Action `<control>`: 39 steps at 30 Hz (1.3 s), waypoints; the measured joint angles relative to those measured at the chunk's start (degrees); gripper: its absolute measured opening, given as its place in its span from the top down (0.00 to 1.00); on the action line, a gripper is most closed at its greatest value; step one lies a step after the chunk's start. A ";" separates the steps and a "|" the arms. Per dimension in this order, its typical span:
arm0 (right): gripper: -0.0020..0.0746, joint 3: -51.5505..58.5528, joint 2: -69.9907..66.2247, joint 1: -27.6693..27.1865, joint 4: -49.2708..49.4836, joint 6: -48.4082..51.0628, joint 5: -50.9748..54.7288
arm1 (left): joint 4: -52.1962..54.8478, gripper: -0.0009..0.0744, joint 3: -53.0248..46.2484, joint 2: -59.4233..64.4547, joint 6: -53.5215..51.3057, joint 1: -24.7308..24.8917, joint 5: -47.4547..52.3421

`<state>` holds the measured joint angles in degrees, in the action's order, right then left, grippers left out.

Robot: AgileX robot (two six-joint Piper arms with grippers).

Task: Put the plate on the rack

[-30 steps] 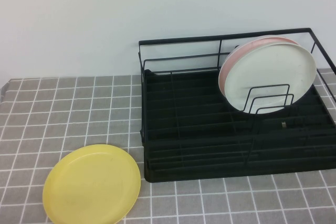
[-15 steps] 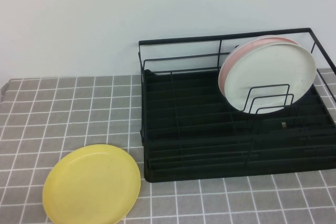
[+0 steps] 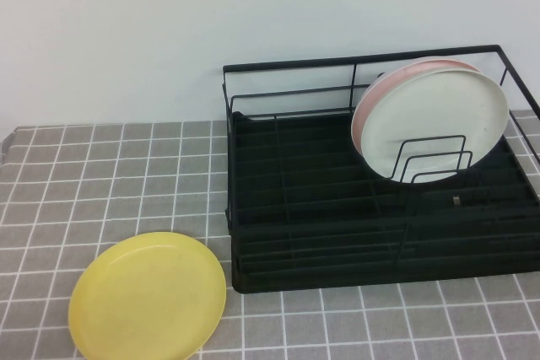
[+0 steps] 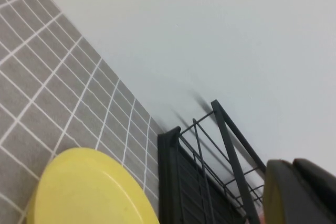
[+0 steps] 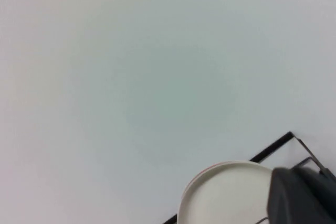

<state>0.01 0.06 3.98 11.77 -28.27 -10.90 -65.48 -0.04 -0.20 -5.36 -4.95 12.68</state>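
The yellow plate [image 3: 148,295] lies flat on the tiled table [image 3: 101,174], down at about seven o'clock from the black rack [image 3: 371,233], just off its near-left corner and not touching it. Being round, it has no long axis to line up. The left pincer [image 4: 299,192] shows only as a dark edge in its own wrist view, pointing about level over plate [image 4: 89,190] and rack [image 4: 205,177]; the left arm looks the nearer one. The right pincer [image 5: 302,195] faces the white plate [image 5: 226,195] at the rack's two o'clock end. Both pincers are shut and turned roughly sideways.
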 joint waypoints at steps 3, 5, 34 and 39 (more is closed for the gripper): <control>0.98 0.00 -0.04 0.00 0.00 0.00 -1.49 | -0.13 0.99 0.00 0.00 0.00 0.00 -0.63; 0.98 0.00 -0.04 0.00 0.00 0.00 -2.79 | -0.26 0.99 0.00 0.00 0.00 0.00 -0.78; 0.98 -40.53 -25.03 4.06 -32.84 14.36 28.55 | -4.81 0.99 21.28 0.15 -35.55 -0.09 7.75; 0.98 -46.72 -33.60 9.12 -29.96 16.96 44.09 | 4.63 0.99 24.56 6.28 -34.47 -0.09 10.63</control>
<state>-46.71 -33.53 13.10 -18.19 -11.30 33.18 -60.85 24.52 6.08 -39.83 -5.05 23.31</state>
